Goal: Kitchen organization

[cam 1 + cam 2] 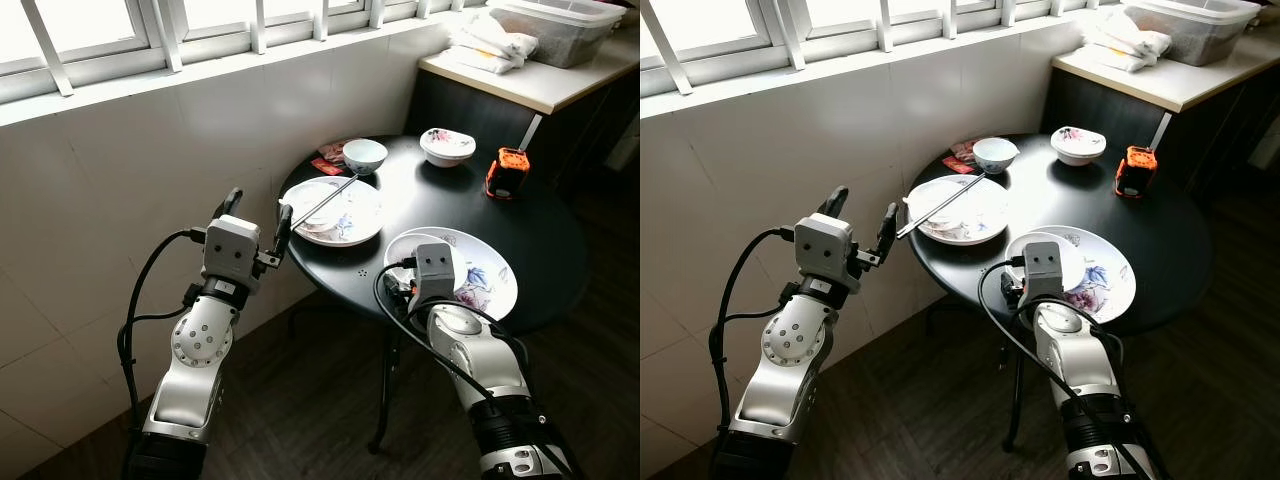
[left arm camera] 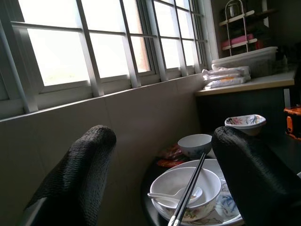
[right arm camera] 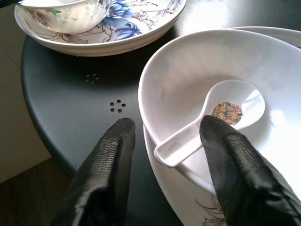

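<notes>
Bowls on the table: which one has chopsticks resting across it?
The bowl on the flowered plate nearest the left gripper; the others carry no chopsticks.

window bars | tiled wall | dark floor

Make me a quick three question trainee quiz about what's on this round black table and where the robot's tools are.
1. True or false: black chopsticks rest across the white bowl on the floral plate.
2. The right tool straddles the rim of which dish? A) white bowl holding a white ceramic spoon B) small orange device C) clear plastic tub
3. Fill in: the left tool hangs open beside the round black ___.

Key: 1 true; 2 A; 3 table.
</notes>
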